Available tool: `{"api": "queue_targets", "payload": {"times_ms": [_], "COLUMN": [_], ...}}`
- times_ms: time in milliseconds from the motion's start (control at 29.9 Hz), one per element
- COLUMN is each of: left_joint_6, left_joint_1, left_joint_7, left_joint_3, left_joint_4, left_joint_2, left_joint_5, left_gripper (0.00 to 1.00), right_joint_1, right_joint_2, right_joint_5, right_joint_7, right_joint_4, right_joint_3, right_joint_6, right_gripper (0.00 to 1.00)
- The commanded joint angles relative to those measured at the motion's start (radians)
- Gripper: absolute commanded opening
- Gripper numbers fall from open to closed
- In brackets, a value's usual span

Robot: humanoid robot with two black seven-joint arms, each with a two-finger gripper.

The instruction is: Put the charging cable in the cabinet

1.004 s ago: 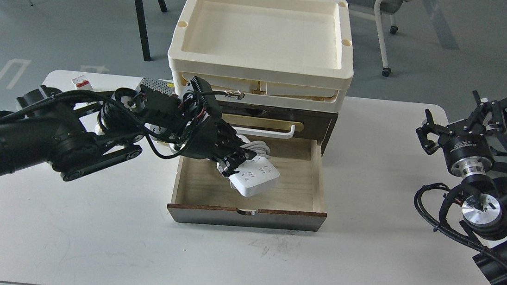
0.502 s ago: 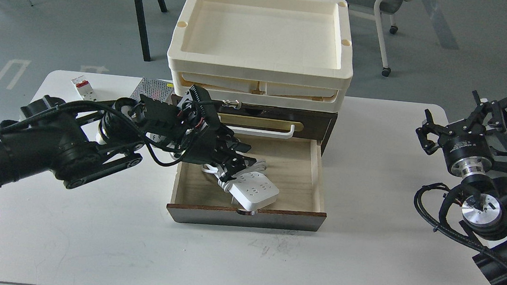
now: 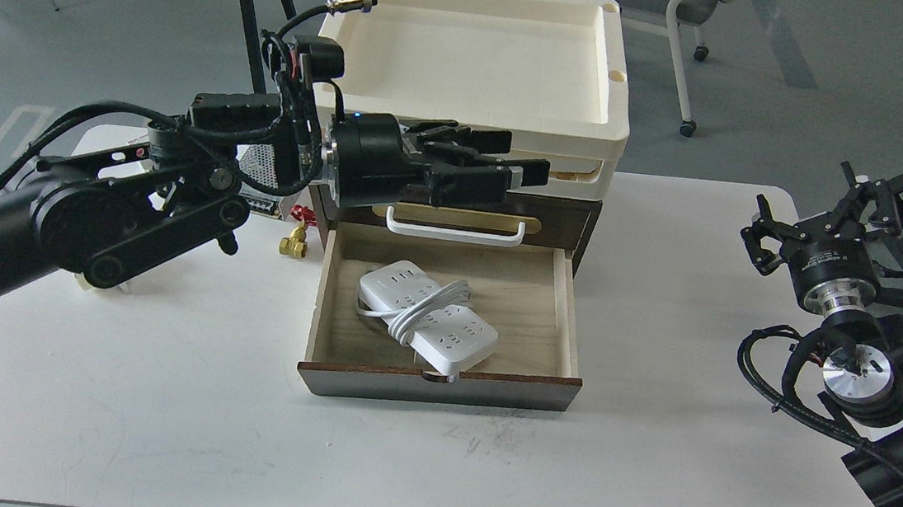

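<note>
White power strip point(image 3: 429, 315) lying flat and diagonal in the open light-wood drawer, cord looped across its middle, below the left fingers point(image 3: 509, 172), dark brown cabinet point(image 3: 563, 214) just behind them

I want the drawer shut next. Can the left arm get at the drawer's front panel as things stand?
Probably yes: the left gripper is empty above the cabinet, and nothing stands on the table before the drawer front.

Bright, even overhead light, sharp throughout, with soft faint shadows on the white table point(image 3: 644, 487) and no glare.
</note>
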Motion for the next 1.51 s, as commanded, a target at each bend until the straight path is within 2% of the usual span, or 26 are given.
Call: {"api": "queue_targets", "payload": {"times_ms": [0,67,134,268,401,435,535,703,1204,1271,1405,1472], "left_joint_6": [0.002,0.001,-0.001,-0.027,-0.055,-0.055,-0.064,-0.16,-0.168,-0.17,-0.168,-0.17], "left_joint_1": [-0.009,-0.018,-0.024,-0.015,-0.013,-0.01,0.014,0.068,0.35,0.379,0.399,0.402], "left_joint_7": [0.0,0.007,0.075,0.146,0.295,0.319,0.35,0.352,0.335,0.307,0.219,0.195], "left_joint_3": [-0.112,-0.178,-0.252,-0.388,-0.424,-0.439,-0.485,-0.491,-0.493,-0.493,-0.479,-0.477], "left_joint_4": [-0.06,-0.057,-0.048,0.009,0.097,0.12,0.237,0.43,0.579,0.579,0.593,0.599], "left_joint_2": [0.0,-0.003,-0.003,0.013,0.057,0.065,0.091,0.085,0.072,0.048,0.025,0.017], "left_joint_5": [-0.238,-0.333,-0.429,-0.754,-1.049,-1.091,-1.184,-1.279,-1.413,-1.413,-1.412,-1.41], "left_gripper": [0.9,0.9,0.9,0.9,0.96,0.97,0.99,0.99,0.99,0.99,0.99,0.99], "right_joint_1": [0.001,-0.001,-0.001,-0.001,-0.001,-0.001,0.002,0.007,0.002,0.002,-0.002,-0.005], "right_joint_2": [0.0,0.0,0.0,0.0,0.0,0.0,0.0,0.0,0.002,0.002,0.002,0.002], "right_joint_5": [0.0,0.0,0.0,0.0,0.0,0.0,0.0,0.0,0.032,0.04,0.052,0.061], "right_joint_7": [0.0,0.0,0.0,0.0,0.0,0.0,-0.002,-0.003,-0.015,-0.017,-0.02,-0.02], "right_joint_4": [0.0,0.0,0.0,0.0,0.001,0.001,0.0,-0.011,-0.023,-0.028,-0.022,-0.025], "right_joint_3": [0.0,0.0,0.0,0.0,0.0,0.0,0.0,0.01,0.11,0.113,0.119,0.118], "right_joint_6": [0.0,0.0,0.0,0.0,0.0,0.0,0.0,-0.006,-0.012,-0.011,0.006,0.02], "right_gripper": [1.0,1.0,1.0,1.0,1.0,1.0,1.0,1.0,1.0,1.0,1.0,1.0]}}
